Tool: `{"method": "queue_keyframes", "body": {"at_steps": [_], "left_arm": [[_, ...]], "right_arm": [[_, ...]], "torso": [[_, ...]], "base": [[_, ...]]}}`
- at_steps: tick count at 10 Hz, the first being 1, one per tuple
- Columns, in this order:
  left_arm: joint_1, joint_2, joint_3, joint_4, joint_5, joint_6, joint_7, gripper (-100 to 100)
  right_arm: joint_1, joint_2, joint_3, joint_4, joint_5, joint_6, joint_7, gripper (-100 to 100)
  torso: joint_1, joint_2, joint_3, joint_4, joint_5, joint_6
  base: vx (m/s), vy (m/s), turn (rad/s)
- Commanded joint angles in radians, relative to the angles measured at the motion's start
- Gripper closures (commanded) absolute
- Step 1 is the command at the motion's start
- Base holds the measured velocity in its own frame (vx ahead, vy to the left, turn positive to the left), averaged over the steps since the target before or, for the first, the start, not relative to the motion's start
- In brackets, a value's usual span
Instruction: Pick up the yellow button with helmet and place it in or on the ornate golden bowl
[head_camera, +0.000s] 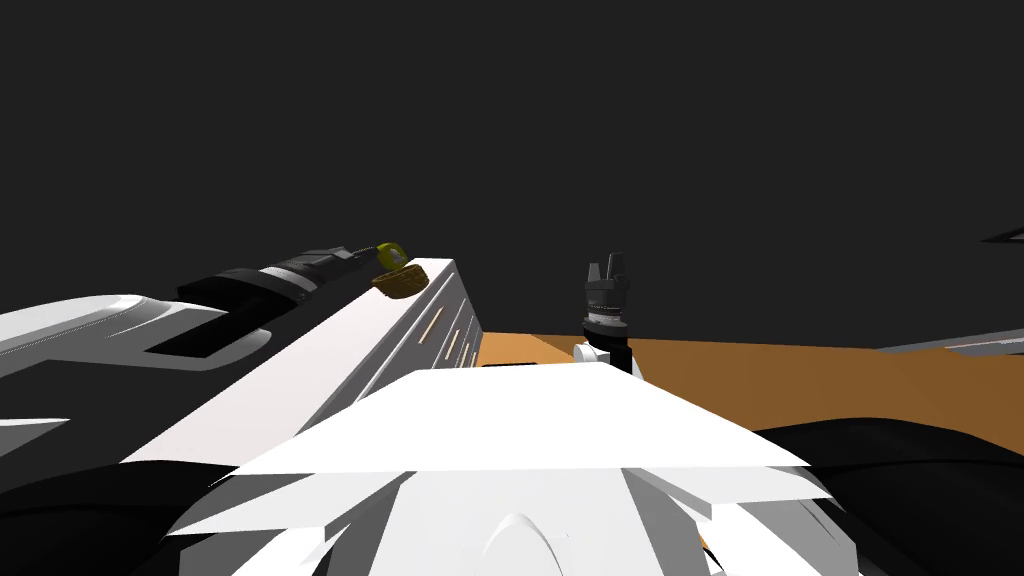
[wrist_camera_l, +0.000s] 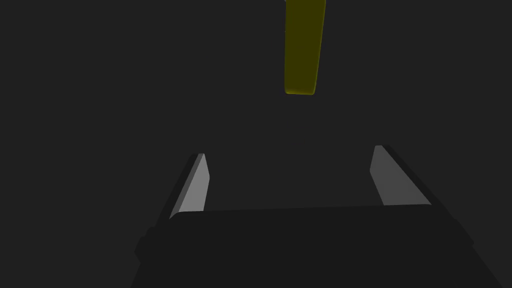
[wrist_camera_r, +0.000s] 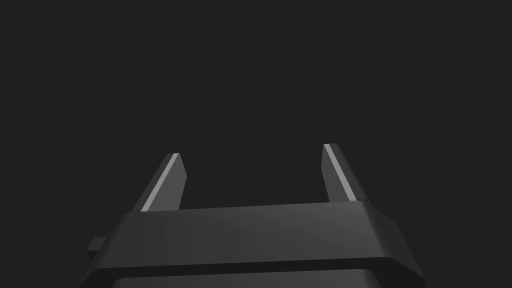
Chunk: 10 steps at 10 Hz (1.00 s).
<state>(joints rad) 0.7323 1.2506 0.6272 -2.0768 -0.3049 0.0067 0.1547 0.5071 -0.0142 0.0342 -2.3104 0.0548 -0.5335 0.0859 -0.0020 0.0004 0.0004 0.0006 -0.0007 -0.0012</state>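
Note:
The yellow button (head_camera: 390, 253) sits just above the woven golden bowl (head_camera: 401, 280), which stands at the far end of a white cabinet top (head_camera: 330, 350). My left gripper (head_camera: 368, 252) reaches out over the cabinet right up to the button. In the left wrist view its fingers (wrist_camera_l: 289, 151) stand open with nothing between them. The button (wrist_camera_l: 302, 47) shows edge-on as a yellow slab a little beyond the tips. My right gripper (head_camera: 608, 262) is raised upright beside the cabinet, away from both things, and its fingers (wrist_camera_r: 251, 149) are open and empty.
The white cabinet has drawer fronts (head_camera: 452, 338) on its side facing the orange-brown floor (head_camera: 800, 385). A dark wall (head_camera: 600, 120) fills the background.

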Motion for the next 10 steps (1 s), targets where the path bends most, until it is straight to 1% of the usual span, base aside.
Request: {"method": "queue_keyframes", "body": {"at_steps": [1, 3, 4, 7, 8, 9, 10], "left_arm": [[0.018, 0.031, 0.036, 0.011, 0.017, -0.025, 0.023, -100], [0.039, 0.059, 0.073, 0.018, 0.032, -0.049, 0.044, -100], [0.060, 0.087, 0.111, 0.026, 0.048, -0.072, 0.065, -100], [0.092, 0.129, 0.167, 0.037, 0.071, -0.108, 0.096, -100], [0.080, 0.122, 0.149, 0.035, 0.066, -0.095, 0.088, -100], [0.080, 0.123, 0.151, 0.036, 0.067, -0.098, 0.090, 0], [0.080, 0.123, 0.150, 0.036, 0.066, -0.098, 0.090, 0]], "right_arm": [[0.000, 0.000, 0.000, 0.000, 0.000, 0.000, 0.000, 0], [0.000, 0.000, 0.000, 0.000, 0.000, 0.000, 0.000, 0], [0.000, 0.000, 0.000, 0.000, 0.000, 0.000, 0.000, 0], [0.000, 0.000, 0.000, 0.000, 0.000, 0.000, 0.000, 0], [0.000, 0.000, 0.000, 0.000, 0.000, 0.000, 0.000, 0], [0.000, 0.000, 0.000, 0.000, 0.000, 0.000, 0.000, 0], [0.000, 0.000, 0.000, 0.000, 0.000, 0.000, 0.000, 0]], "torso": [[0.000, 0.000, 0.000, 0.000, 0.000, 0.000], [-0.002, -0.002, -0.002, -0.001, 0.000, 0.001], [-0.001, -0.002, -0.001, -0.001, 0.000, 0.001], [-0.002, -0.003, -0.002, -0.001, -0.001, 0.001], [-0.001, -0.003, -0.002, -0.001, 0.000, 0.001], [0.000, -0.001, -0.001, -0.001, 0.000, 0.001], [0.001, 0.000, 0.000, 0.000, 0.000, 0.001]], "base": [[0.068, -0.036, 0.168], [0.059, -0.033, 0.109], [0.062, -0.038, 0.184], [0.071, -0.041, 0.139], [0.028, -0.016, 0.023], [0.005, -0.003, -0.004], [0.000, 0.000, 0.000]]}}
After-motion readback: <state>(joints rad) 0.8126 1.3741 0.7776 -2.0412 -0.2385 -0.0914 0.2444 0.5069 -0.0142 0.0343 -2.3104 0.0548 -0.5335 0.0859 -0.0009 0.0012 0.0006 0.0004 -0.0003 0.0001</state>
